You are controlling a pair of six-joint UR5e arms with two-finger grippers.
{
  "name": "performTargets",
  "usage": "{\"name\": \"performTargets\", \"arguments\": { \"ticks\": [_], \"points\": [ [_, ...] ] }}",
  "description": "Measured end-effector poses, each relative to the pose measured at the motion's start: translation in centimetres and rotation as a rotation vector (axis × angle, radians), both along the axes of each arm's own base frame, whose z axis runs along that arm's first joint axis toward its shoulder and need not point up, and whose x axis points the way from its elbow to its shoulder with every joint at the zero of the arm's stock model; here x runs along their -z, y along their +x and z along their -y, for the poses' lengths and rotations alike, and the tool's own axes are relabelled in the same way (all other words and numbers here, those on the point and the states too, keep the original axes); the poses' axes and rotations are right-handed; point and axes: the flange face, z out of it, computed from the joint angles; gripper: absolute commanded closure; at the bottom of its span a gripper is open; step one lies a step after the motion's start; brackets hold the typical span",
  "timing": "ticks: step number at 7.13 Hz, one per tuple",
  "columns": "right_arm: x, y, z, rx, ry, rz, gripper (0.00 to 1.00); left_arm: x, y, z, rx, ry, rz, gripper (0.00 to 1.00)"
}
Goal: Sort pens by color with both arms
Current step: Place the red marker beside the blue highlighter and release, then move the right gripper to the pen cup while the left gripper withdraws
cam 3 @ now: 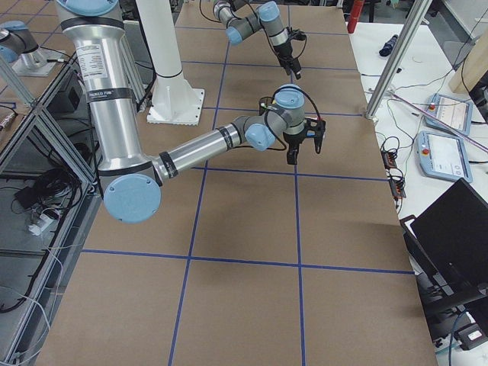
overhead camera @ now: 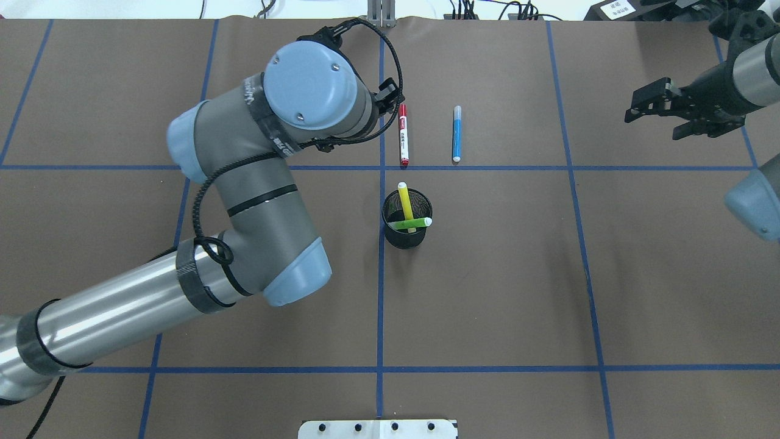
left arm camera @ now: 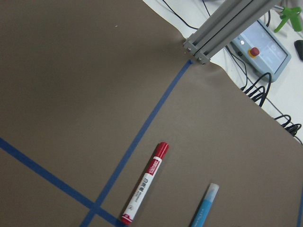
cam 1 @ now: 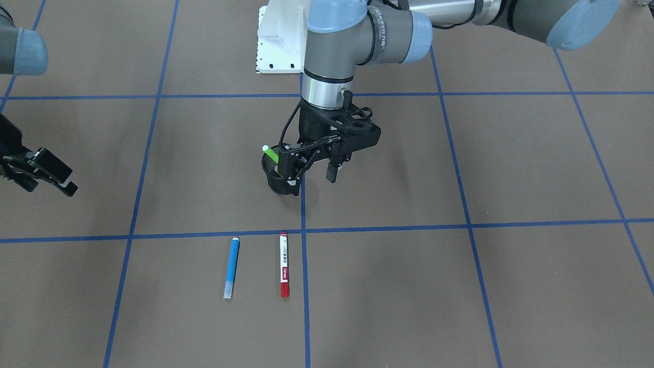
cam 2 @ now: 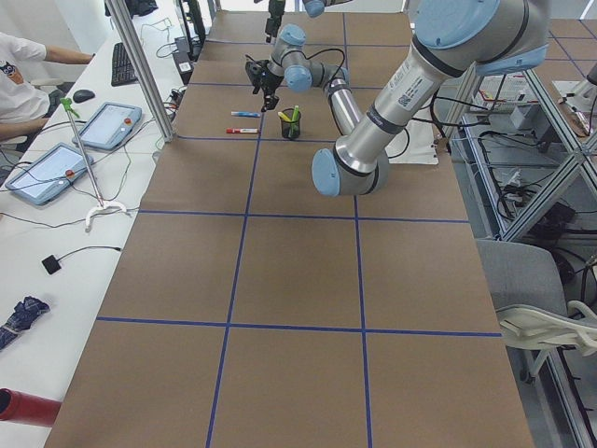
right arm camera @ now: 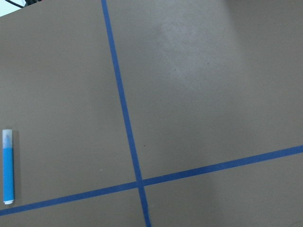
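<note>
Exterior front-facing shows the left tool (cam 1: 312,184), released and empty, beside the cup (cam 1: 276,188), red-ended pen (cam 1: 284,265) well apart.

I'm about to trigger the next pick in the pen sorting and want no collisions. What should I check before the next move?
1. Left gripper open and empty: ok.
2. Right gripper open and empty: ok.
3. Blue pen and red-ended pen lying flat, apart from each other: ok.
4. Mesh cup upright, holding yellow pen and green pen: ok.
5. Left gripper's clearance above the cup: cannot tell.
</note>
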Motion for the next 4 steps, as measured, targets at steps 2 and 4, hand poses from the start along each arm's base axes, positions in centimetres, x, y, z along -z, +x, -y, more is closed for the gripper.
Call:
{"name": "performTargets", "arguments": {
  "ticks": [2, 4],
  "points": [
    [4.8, -5.6, -3.1, 0.055, 0.008, 0.086, 0.0, -4.1, -5.8, 0.9, -0.121, -0.002, 0.013, 0.1],
    [8.7, -10.9, -6.2, 0.119, 0.025, 0.169, 0.02, -8.2, -10.0, 0.5, -0.173, 0.029, 0.048, 0.11]
  ]
}}
